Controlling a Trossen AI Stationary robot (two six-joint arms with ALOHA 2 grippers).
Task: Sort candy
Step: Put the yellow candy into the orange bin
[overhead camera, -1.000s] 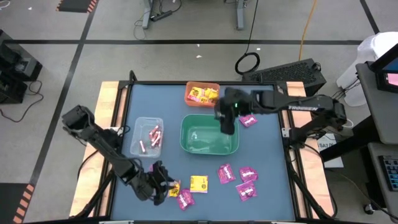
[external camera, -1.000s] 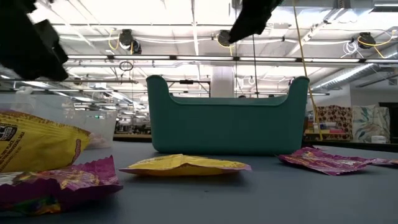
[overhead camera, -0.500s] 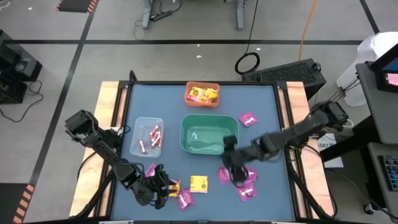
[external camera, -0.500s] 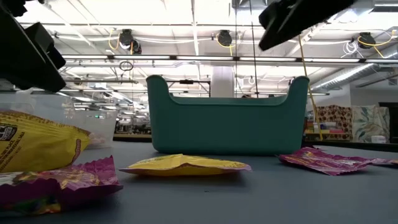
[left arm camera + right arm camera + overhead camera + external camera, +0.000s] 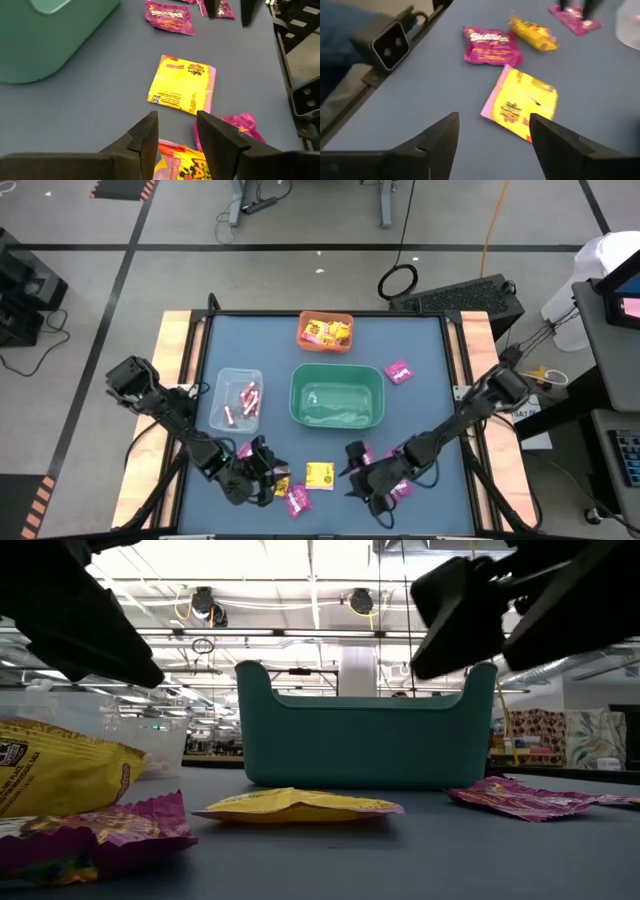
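Observation:
My left gripper [image 5: 268, 479] [image 5: 177, 134] is open, its fingers a narrow gap apart, low over a yellow packet [image 5: 180, 164] and a magenta packet [image 5: 241, 125] near the table's near edge. My right gripper [image 5: 350, 471] [image 5: 495, 142] is partly open, just right of a second yellow packet [image 5: 319, 474] [image 5: 522, 106] that lies flat on the table between the two grippers. More magenta packets [image 5: 362, 453] lie by the right arm, and one [image 5: 398, 371] lies right of the green bin [image 5: 337, 396]. I cannot tell whether the left fingers touch the packet below them.
An orange bin [image 5: 325, 331] with yellow and magenta packets stands at the far edge. A clear bin [image 5: 235, 399] holding pink-white sticks stands left of the green bin. A black camera block [image 5: 387, 42] sits at the table's near edge. Open blue table lies left of the orange bin.
My right gripper has swung from above the green bin's far right corner toward the table's near edge and come down beside the flat yellow packet. My left gripper has sunk a little over the packets beneath it. No candy has moved.

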